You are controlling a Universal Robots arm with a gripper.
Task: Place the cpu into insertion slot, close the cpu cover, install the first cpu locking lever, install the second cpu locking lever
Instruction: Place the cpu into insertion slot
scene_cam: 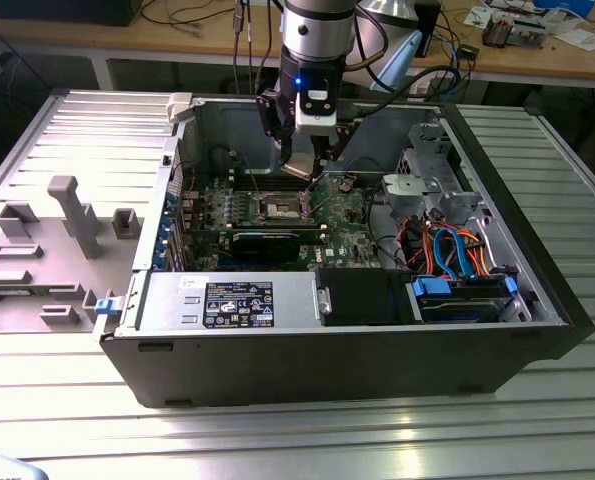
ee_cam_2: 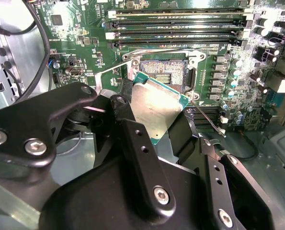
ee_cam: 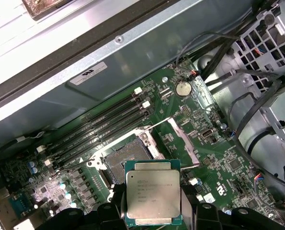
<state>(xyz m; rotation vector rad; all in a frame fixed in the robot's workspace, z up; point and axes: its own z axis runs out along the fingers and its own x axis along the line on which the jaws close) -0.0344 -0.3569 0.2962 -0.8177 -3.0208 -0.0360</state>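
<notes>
I see the case (scene_cam: 357, 350) lying opened on the ribbed metal surface (scene_cam: 277, 440), with the green board (scene_cam: 347, 205) flat inside it. Around the slot (ee_cam_2: 164, 74) it is crowded. The long memory slots (ee_cam_2: 176, 28) run just beside it on the far side. A black card (scene_cam: 265, 243) lies on the near side. At the exterior view's right sit a drive cage (scene_cam: 427, 180) and a bundle of blue and orange cables (scene_cam: 452, 255). A grey plastic part (scene_cam: 67, 215) lies on the surface outside the case, at the exterior view's left.

The slot is bare, its contact field showing. The cover (ee_cam: 183, 139) is swung up off it along one edge, so nothing lies over the opening.

The arm (scene_cam: 317, 40) reaches down into the case from the far side. My hand (ee_cam_2: 154, 115) is closed to the chip's width. Its two black fingers (ee_cam_2: 132, 143) pinch the cpu (ee_cam_2: 156, 108) by opposite edges, metal top toward both wrist cameras. The cpu hangs clear above the board, close over the slot, touching nothing but the fingers. In the second wrist view it looks tilted against the slot's frame.
</notes>
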